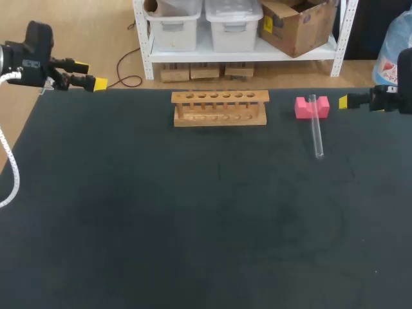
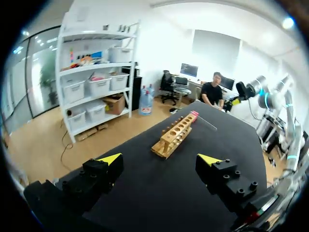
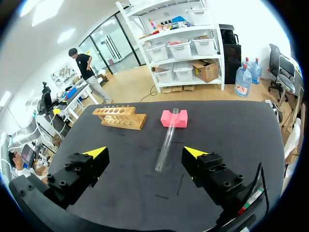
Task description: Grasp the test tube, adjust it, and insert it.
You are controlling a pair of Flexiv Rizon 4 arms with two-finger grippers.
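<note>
Head view
- Rack: one wooden rack (image 1: pixel 220 108) is stood at the far side of the table (image 1: pixel 193 225). Six holes are counted in its top.
- Test tube: one test tube (image 1: pixel 316 129) is laid to the right of the rack. Its far end is rested on one pink block (image 1: pixel 304 108).
- Left gripper (image 1: pixel 90 75): it is held well off to the left of the rack.
- Right gripper (image 1: pixel 344 102): it is held well off to the right of the rack, just past the pink block.

Left wrist view
- Fingers: the two yellow tips are spread wide apart, and nothing is held.
- Rack: it is seen far ahead, with the test tube beyond it.

Right wrist view
- Fingers: both are spread wide apart, and nothing is held.
- Test tube: it is seen ahead of the fingers and is not touched. The rack is seen off to one side of it.

Step and count
- Step: the grasp is judged not yet begun.
- Next move: the right gripper likely needs to be lowered over the test tube and closed softly.
- Count: two grippers are counted.
</note>
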